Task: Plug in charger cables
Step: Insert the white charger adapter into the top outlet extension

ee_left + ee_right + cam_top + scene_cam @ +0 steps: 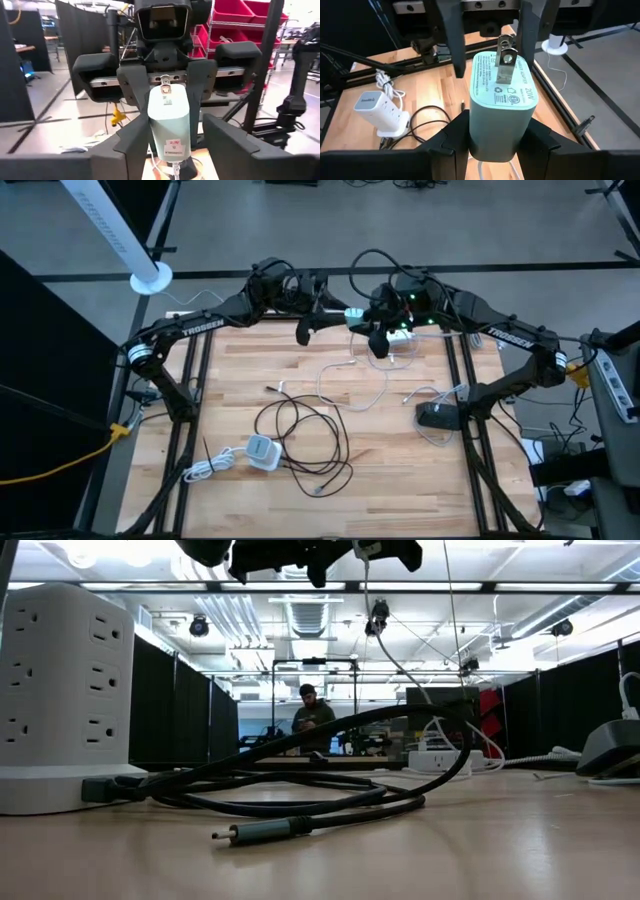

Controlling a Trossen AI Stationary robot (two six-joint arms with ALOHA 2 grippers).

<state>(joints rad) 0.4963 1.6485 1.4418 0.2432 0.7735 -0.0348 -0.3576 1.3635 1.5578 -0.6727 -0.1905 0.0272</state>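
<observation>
the right claw [492, 137] clenched a pale green adapter [500, 105] prongs-up above the worktop's [380, 490] far edge, apparently offering it to the released left claw [305, 330], while the charger cables [300, 430] lay loose below.

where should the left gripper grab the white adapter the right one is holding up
Grip the white adapter on its two bare flat sides near the pronged end, coming head-on toward the right gripper. Its fingers cover the cable end, and the left gripper already faces it, open.
</observation>
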